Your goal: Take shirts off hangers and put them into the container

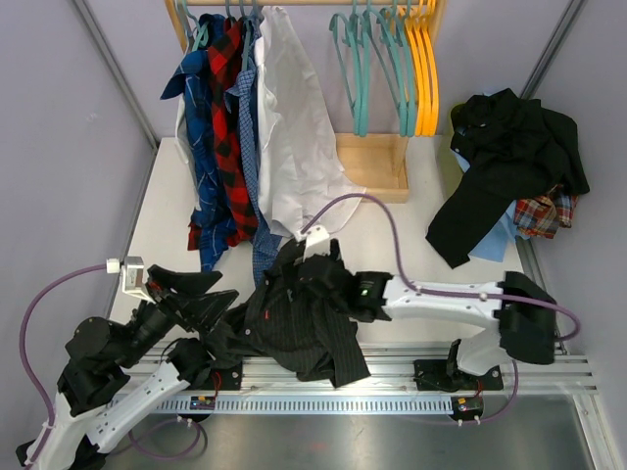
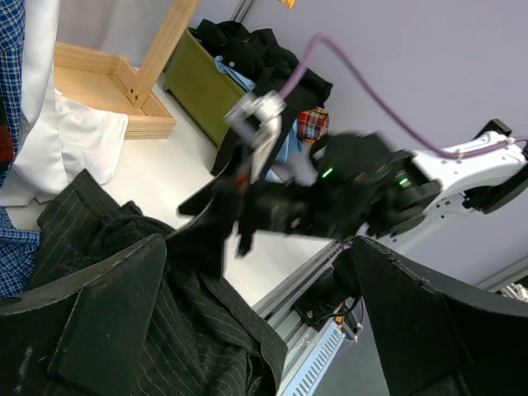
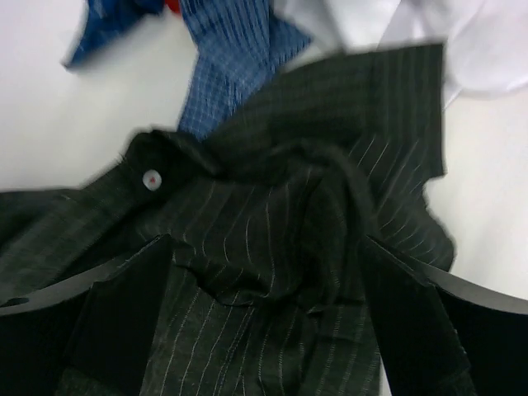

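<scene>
A dark grey pinstriped shirt [image 1: 304, 328] lies crumpled on the table at the front centre, off any hanger. My right gripper [image 1: 299, 274] hovers over its upper part, open, its fingers [image 3: 124, 322] spread wide over the striped cloth [image 3: 272, 231] and gripping none of it. My left gripper [image 1: 223, 287] is open at the shirt's left edge, with the cloth [image 2: 190, 330] lying under its left finger. Blue plaid, red-black plaid, blue check and white shirts [image 1: 245, 117] hang on the rack. The olive-green container [image 2: 198, 87] stands at the right, piled with black and plaid shirts [image 1: 509, 157].
Several empty teal hangers [image 1: 358, 69] and orange hangers [image 1: 423, 59] hang on the wooden rack, whose base [image 1: 377, 162] sits at the back centre. A metal rail [image 1: 392, 377] runs along the near edge. Grey walls close in both sides.
</scene>
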Tool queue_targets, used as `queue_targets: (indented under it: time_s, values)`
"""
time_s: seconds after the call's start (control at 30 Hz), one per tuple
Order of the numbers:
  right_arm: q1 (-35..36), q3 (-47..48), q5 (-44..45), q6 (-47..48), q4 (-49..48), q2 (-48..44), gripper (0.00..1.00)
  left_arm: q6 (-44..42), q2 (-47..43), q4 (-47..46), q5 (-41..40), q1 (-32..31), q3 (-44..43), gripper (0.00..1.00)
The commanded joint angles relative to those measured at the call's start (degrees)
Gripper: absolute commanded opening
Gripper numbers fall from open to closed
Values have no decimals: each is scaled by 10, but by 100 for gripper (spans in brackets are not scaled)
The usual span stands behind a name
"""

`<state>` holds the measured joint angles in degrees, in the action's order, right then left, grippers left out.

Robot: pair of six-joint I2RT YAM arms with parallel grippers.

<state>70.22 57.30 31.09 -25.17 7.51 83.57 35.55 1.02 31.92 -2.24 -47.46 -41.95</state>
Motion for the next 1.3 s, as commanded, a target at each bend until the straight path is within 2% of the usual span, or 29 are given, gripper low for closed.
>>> queue_targets:
  time_s: [0.0,0.23,0.37,0.5,0.6,0.63,0.77,0.8,0.97,1.07,1.27]
  values:
    - [24,29,32,-74,-7,66,99,11,-7,-8,-7,0,3,99]
    - [35,132,54,-139,89,230,99,10,-7,4,-11,0,-2,99]
    - [35,158,86,-195,160,277,99,10,-24,7,-17,0,1,99]
    - [35,147,89,-240,189,300,97,14,-34,6,-19,0,12,99]
    - [35,117,85,-267,180,298,73,18,-42,7,-20,0,17,99]
    - [35,108,84,-274,173,292,52,20,-44,8,-20,0,19,99]
    - [29,77,101,-311,184,274,4,27,-52,10,-21,0,22,99]
    - [26,67,107,-315,196,270,0,29,-54,11,-21,0,22,99]
    - [-17,12,123,-330,205,189,0,34,-61,17,-21,0,19,99]
    - [-52,-35,143,-341,226,108,0,36,-62,18,-22,0,18,99]
    - [-105,-62,215,-338,319,-104,0,38,-48,7,-10,1,19,99]
